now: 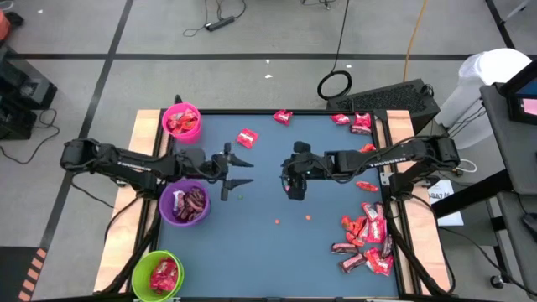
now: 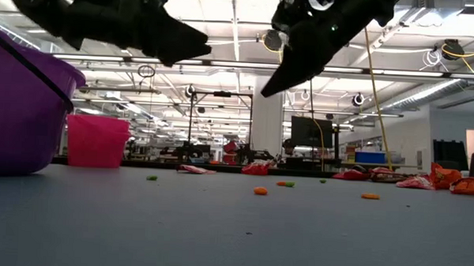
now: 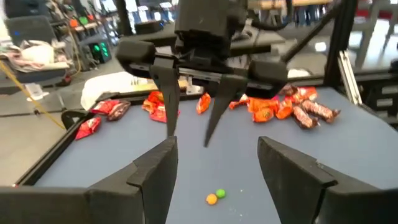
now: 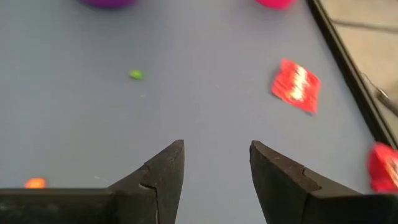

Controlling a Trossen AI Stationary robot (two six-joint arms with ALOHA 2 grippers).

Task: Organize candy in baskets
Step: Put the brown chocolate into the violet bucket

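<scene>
Three baskets stand along the table's left edge: pink [image 1: 182, 122] at the far end, purple [image 1: 185, 204] in the middle, green [image 1: 158, 275] nearest, each with candy inside. A heap of candy [image 1: 365, 239] lies at the near right, and single red pieces lie farther back [image 1: 247, 137] [image 1: 283, 117] [image 4: 296, 85]. My left gripper [image 1: 250, 170] [image 3: 214, 168] hovers open over the mat beside the purple basket, nearly level. My right gripper [image 1: 287, 180] [image 4: 217, 158] faces it at mid-table, open, slanting down, clear of the mat [image 2: 270, 87]. Neither has anything between its fingers.
Tiny orange and green specks [image 1: 277, 221] [image 3: 215, 196] dot the mat's middle. More red pieces [image 1: 361, 123] lie at the far right by the raised rim. A dark box [image 1: 386, 96] sits beyond the far edge. The two grippers stand a short gap apart.
</scene>
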